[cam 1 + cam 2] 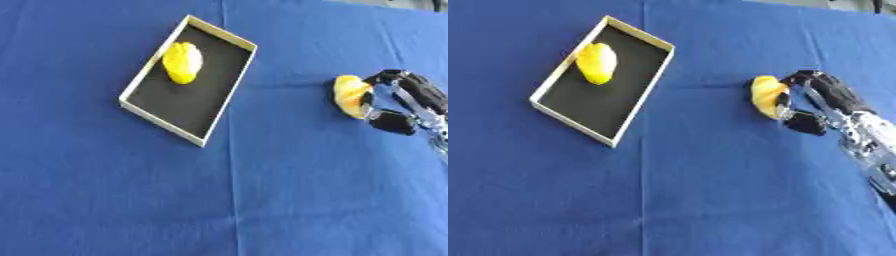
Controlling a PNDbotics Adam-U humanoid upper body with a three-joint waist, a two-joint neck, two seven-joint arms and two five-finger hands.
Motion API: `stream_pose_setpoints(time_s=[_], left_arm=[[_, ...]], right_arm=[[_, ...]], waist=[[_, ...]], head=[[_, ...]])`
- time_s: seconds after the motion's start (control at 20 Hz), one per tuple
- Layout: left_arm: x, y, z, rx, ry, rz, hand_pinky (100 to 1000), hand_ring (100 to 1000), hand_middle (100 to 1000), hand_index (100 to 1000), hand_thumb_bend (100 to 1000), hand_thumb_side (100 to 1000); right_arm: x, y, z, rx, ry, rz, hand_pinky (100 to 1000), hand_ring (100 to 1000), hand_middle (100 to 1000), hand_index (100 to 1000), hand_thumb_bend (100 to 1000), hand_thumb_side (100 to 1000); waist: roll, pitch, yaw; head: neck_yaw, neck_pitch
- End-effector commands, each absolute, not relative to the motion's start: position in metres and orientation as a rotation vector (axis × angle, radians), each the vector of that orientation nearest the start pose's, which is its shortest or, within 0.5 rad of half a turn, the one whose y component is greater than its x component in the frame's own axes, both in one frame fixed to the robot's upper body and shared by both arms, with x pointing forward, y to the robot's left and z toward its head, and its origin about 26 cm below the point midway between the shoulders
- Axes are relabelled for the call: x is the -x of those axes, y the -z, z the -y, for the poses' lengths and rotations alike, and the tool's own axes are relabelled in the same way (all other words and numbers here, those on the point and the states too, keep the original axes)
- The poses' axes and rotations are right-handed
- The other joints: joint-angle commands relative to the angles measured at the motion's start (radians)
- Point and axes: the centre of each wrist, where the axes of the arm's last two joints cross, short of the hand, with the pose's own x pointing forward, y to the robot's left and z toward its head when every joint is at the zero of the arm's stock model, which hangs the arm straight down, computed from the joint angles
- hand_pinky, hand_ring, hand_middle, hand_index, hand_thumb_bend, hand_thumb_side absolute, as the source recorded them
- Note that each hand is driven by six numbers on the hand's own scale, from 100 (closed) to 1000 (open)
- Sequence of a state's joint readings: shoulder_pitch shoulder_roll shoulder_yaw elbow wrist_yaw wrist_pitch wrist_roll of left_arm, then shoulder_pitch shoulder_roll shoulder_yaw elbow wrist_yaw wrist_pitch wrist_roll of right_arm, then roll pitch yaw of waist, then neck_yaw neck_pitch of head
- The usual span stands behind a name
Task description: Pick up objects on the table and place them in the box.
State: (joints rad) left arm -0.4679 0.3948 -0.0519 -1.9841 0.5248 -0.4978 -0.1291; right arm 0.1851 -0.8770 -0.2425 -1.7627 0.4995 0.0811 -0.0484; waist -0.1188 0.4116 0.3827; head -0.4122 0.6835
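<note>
A shallow box (pixel 136 83) with a pale rim and black floor lies askew at the upper left of the blue cloth. A yellow lemon-shaped object (pixel 183 62) rests inside it near the far end. At the right, an orange-yellow object (pixel 350 95) lies on the cloth. My right hand (pixel 824 105) comes in from the right edge, its fingers and thumb curled round that object's right side. My left hand shows in neither view.
A blue cloth (pixel 262 190) covers the whole table, with a fold line running down its middle. The table's far edge shows at the upper right corner.
</note>
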Motion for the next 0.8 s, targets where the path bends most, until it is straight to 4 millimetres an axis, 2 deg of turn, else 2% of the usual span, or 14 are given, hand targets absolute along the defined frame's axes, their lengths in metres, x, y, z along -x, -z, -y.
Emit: stream_pose_setpoints(time_s=[0.05, 0.3, 0.45, 0.8], left_arm=[[-0.309, -0.256, -0.242, -0.723, -0.418, -3.262, 817, 816, 801, 875, 100, 643], [-0.309, -0.257, -0.242, -0.734, -0.409, -3.263, 818, 817, 801, 876, 100, 644], [-0.309, -0.257, -0.242, -0.738, -0.405, -3.266, 818, 817, 801, 877, 100, 644], [-0.309, -0.257, -0.243, -0.736, -0.401, -3.279, 819, 819, 802, 878, 100, 645]], right_arm=[[-0.234, -0.164, 0.459, 1.291, -0.884, 1.348, 882, 776, 474, 564, 100, 274], [-0.235, -0.165, 0.457, 1.297, -0.846, 1.426, 849, 714, 308, 427, 100, 212], [-0.235, -0.167, 0.455, 1.318, -0.809, 1.489, 837, 677, 254, 391, 100, 199], [-0.231, -0.185, 0.437, 1.315, -0.744, 1.658, 829, 638, 212, 362, 100, 194]], waist=[[0.008, -0.018, 0.000], [0.006, -0.020, 0.000], [0.006, -0.023, -0.001], [0.006, -0.040, -0.013]], head=[[-0.004, 0.002], [-0.005, 0.005], [-0.004, 0.005], [0.001, 0.011]])
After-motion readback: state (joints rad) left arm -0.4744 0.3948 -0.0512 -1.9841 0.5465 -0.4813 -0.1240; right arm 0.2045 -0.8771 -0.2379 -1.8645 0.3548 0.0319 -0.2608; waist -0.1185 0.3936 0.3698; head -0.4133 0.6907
